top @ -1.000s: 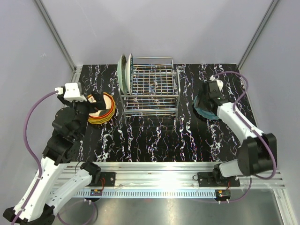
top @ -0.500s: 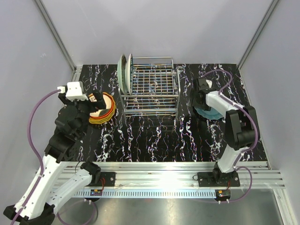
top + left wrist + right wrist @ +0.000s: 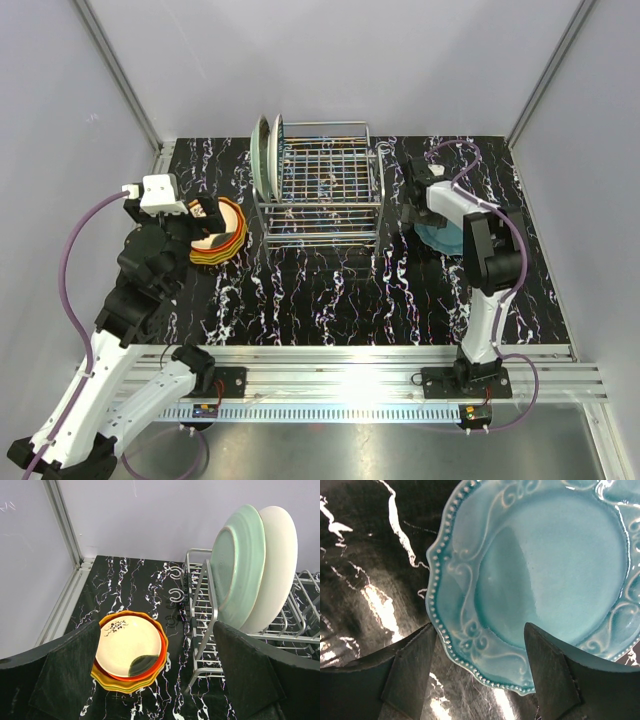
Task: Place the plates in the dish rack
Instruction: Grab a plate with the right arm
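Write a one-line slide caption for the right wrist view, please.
Open right gripper over the beaded rim of a teal plate lying on the black marbled table.

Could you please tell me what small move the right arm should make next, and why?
Probably lower the right gripper slightly and close on the near rim of the teal plate: that rim shows between its open fingers, one finger over the plate, the other over the table, and the dish rack has free slots.

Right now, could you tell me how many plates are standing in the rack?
2: a mint plate and a cream plate, upright side by side at the left end of the rack. The other slots look bare, so none seems hidden.
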Motion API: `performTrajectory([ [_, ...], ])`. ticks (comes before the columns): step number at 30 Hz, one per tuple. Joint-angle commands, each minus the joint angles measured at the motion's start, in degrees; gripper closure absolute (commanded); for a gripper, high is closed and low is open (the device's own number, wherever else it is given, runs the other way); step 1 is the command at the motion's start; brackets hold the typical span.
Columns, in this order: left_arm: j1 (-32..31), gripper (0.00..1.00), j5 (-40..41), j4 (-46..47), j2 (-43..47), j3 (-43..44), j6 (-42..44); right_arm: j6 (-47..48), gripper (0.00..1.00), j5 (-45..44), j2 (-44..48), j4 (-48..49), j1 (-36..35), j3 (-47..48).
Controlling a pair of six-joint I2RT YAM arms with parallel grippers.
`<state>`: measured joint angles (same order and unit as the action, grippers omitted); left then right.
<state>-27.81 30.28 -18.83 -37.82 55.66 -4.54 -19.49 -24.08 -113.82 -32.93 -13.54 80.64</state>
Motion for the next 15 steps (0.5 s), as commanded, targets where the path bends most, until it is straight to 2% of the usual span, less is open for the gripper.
performTrajectory([
  [1,-0.3,0.01,1.2,1.3,0.3,0.2,0.1,1.2,0.23,-4.8,-1.2,-1.7,0.0,3.3],
  [10,-0.2,0.01,1.2,1.3,0.2,0.3,0.1,3.0,0.28,-7.7,-5.5,-2.8,-0.9,5.8],
  [15,-0.2,0.01,1.0,1.2,0.1,0.3,0.1,4.6,0.28,-10.8,-9.0,-3.8,-1.8,8.2],
])
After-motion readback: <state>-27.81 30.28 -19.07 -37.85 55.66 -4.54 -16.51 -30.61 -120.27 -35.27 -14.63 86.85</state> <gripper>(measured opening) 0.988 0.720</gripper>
